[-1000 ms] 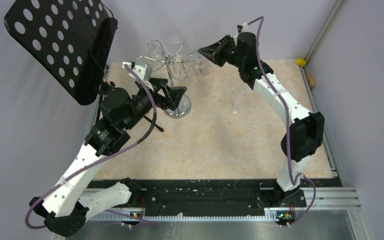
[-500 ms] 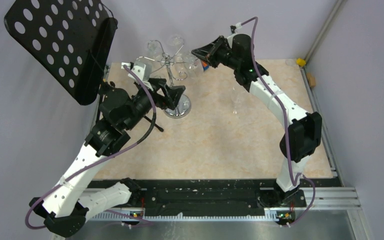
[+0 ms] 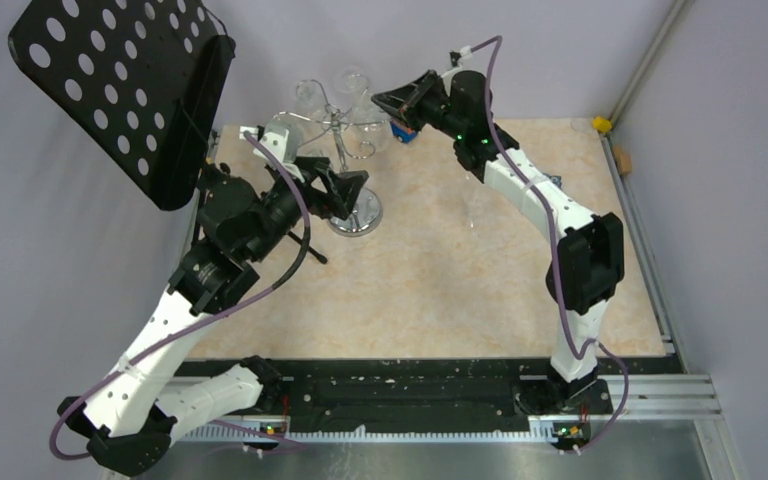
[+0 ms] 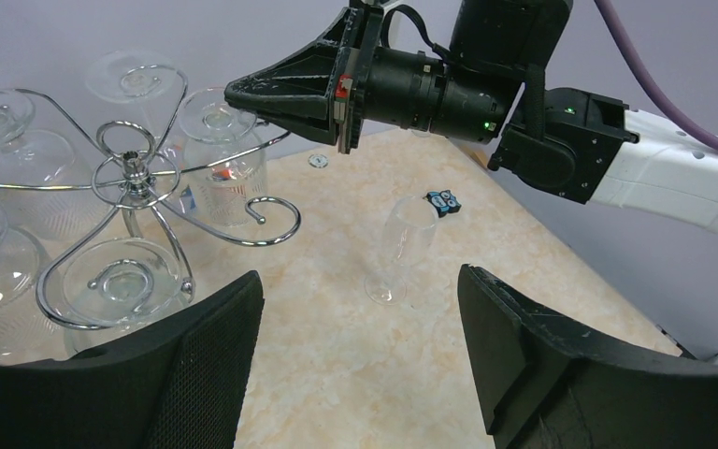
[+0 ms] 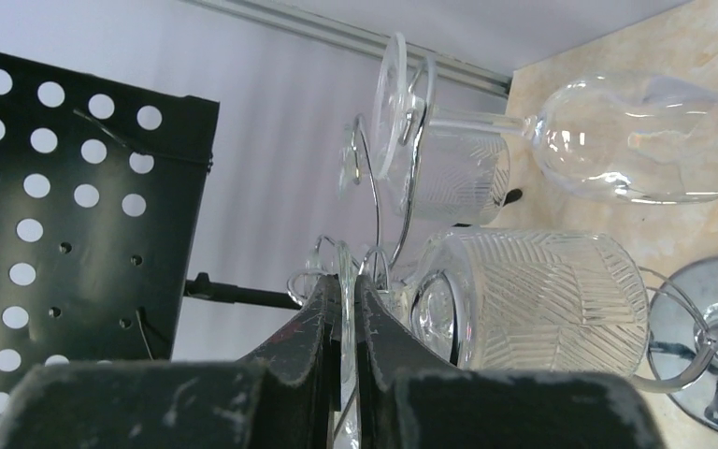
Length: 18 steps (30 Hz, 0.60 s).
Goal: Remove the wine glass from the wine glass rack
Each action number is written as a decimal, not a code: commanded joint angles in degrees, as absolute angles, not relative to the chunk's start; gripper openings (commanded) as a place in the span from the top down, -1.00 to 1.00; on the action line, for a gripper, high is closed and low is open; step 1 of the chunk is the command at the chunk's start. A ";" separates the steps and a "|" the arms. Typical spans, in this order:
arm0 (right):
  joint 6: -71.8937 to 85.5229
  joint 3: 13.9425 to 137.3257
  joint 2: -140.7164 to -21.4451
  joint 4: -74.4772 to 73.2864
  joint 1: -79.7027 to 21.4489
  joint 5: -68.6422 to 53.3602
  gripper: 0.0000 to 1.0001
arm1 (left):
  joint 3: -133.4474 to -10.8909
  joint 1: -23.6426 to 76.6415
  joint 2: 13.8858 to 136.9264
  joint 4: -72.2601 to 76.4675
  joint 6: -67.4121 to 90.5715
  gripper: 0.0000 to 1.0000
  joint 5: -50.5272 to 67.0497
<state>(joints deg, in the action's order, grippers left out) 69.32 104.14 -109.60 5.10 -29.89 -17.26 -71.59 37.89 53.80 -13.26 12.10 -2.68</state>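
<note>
Some wine glass rack [image 3: 368, 218] base behind left gripper [image 4: 360, 276].

Left: reaches forward from its base, elbow bent, wrist level, left pincer [image 3: 355, 190] spread wide, high beside the post of the wine glass rack [image 4: 133, 170]. Right: stretched long and high from the rack's far right, wrist rolled sideways, right pincer [image 4: 234, 92] pressed together, tip at the rack's curled arms.
</note>
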 commanded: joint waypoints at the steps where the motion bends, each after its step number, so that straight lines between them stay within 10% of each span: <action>1: 69.54 109.73 -109.43 12.24 -30.59 -13.90 1.00 | -71.41 38.01 52.60 -10.63 11.51 -0.60 -3.44; 18: 62.36 112.97 -107.54 11.07 -30.50 1.80 1.00 | -71.21 38.04 52.08 -11.05 11.92 -0.60 -2.82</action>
<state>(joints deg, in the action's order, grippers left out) 66.85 105.65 -110.06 6.31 -30.00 -4.58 -71.33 37.89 53.21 -13.28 12.05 -2.68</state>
